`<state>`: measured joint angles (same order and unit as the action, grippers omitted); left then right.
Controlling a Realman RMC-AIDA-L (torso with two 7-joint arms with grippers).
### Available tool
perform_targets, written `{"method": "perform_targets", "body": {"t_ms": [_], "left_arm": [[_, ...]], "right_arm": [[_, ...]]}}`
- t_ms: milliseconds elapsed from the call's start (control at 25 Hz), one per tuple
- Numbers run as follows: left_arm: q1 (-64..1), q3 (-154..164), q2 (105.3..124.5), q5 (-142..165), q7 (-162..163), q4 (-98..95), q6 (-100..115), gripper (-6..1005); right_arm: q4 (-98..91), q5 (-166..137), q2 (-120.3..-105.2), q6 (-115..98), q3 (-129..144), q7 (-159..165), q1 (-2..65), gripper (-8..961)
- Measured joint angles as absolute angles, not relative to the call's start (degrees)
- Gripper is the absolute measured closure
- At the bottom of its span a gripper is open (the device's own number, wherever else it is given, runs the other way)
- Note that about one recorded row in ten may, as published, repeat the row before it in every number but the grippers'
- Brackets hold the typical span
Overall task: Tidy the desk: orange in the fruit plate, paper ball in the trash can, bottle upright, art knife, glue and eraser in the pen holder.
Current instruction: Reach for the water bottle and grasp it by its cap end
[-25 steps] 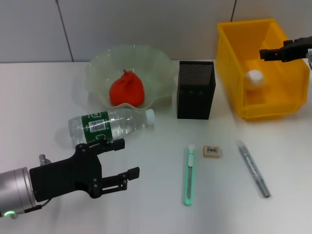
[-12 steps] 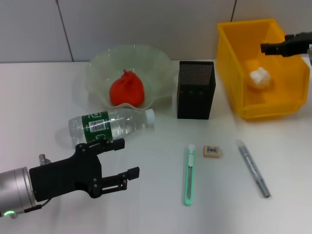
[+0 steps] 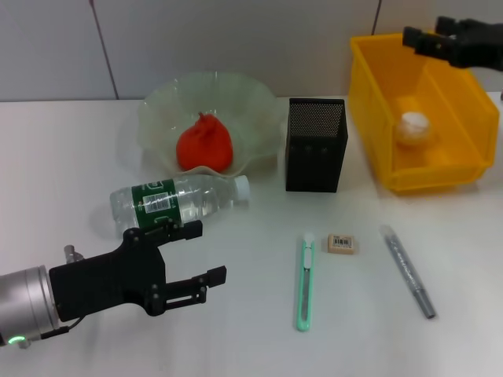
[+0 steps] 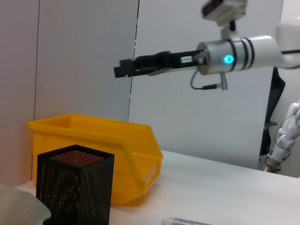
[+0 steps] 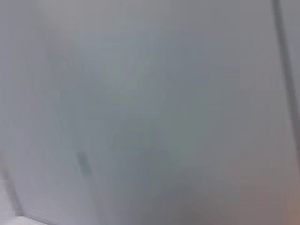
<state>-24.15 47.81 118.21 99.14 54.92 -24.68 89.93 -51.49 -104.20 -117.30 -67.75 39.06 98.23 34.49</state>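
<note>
Paper ball point(image 3: 414, 126) in yellow bin point(image 3: 464, 169), upper right | right claw point(image 3: 420, 39) above bin's rim, jaws wide, empty | left claw point(image 3: 196, 255) lower left, wide, beside lying bottle point(image 3: 177, 200)

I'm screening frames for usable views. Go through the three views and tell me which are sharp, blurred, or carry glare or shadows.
Head view: sharp, evenly lit, soft shadows under the bottle and pen holder, faint highlights on the bottle. Left wrist view: sharp on the pen holder and yellow bin; right end effector dark against the wall. Right wrist view: a featureless grey blur, nothing identifiable.
</note>
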Motion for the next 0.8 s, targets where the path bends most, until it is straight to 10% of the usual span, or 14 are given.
{"method": "perform_targets", "body": {"t_ms": [800], "left_arm": [[-25.0,48.0,118.07,99.3,55.2,-25.0,89.9,208]], "right_arm": [[-36.1,-104.6,-116.7,-94.6,39.5,75.1,25.4,178]]}}
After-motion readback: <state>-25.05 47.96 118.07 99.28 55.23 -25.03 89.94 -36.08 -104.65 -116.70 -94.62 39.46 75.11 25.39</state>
